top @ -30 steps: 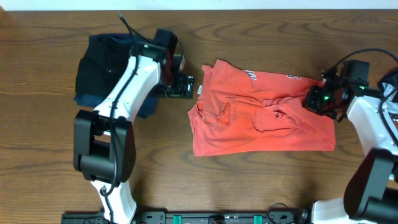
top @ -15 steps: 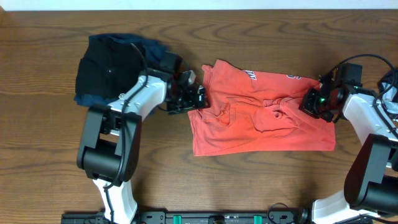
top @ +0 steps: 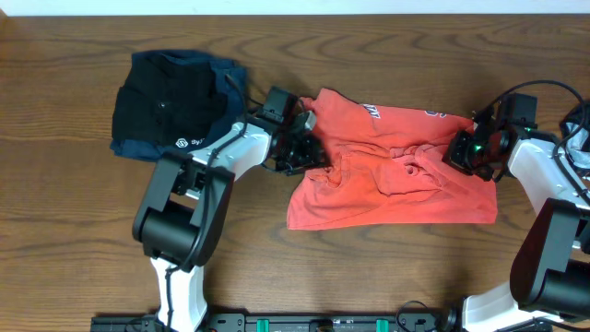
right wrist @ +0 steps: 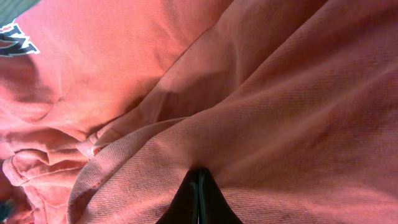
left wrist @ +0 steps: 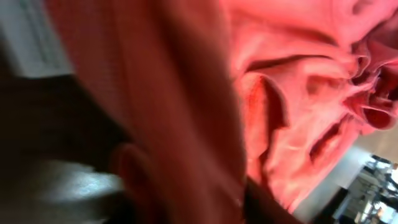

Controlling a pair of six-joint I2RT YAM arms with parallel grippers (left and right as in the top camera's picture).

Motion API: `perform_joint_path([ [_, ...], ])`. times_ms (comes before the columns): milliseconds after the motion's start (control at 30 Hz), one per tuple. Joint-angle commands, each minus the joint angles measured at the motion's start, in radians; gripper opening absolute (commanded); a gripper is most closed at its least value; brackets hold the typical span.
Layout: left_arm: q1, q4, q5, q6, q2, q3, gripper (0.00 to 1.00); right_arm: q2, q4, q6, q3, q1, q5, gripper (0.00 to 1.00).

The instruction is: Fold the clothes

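While the T-shirt point(top: 396, 189) is lying crumpled mid-table point(top: 387, 277), the right gripper point(top: 464, 148) is clenching a fold at its right edge. At the left edge the left gripper point(top: 302, 149) is pressing into fabric; cloth is covering its camera, so I cannot tell its grip. 2 folded garments point(top: 166, 111) are sitting at left.

left pincer point(top: 310, 152) tips hidden in T-shirt point(top: 396, 198) folds, its wrist view blurred
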Motion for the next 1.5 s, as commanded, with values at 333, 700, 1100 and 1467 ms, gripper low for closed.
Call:
perform_joint_path([
  [333, 0.132, -0.244, -0.162, 0.191, -0.099, 0.106, 0.06, -0.335, -0.03, 0.013, 0.032, -0.101, -0.027, 0.01],
  [700, 0.029, -0.453, -0.307, 0.286, -0.258, 0.361, 0.06, -0.472, -0.023, 0.048, 0.032, -0.14, -0.026, 0.02],
  [1100, -0.403, -0.397, -0.468, 0.238, -0.111, 0.351, 0.36, -0.472, -0.035, 0.046, 0.032, -0.139, -0.027, 0.02],
  [1467, -0.387, -0.525, -0.59, 0.258, -0.24, 0.467, 0.53, -0.407, -0.054, 0.037, 0.032, -0.087, -0.031, 0.07],
])
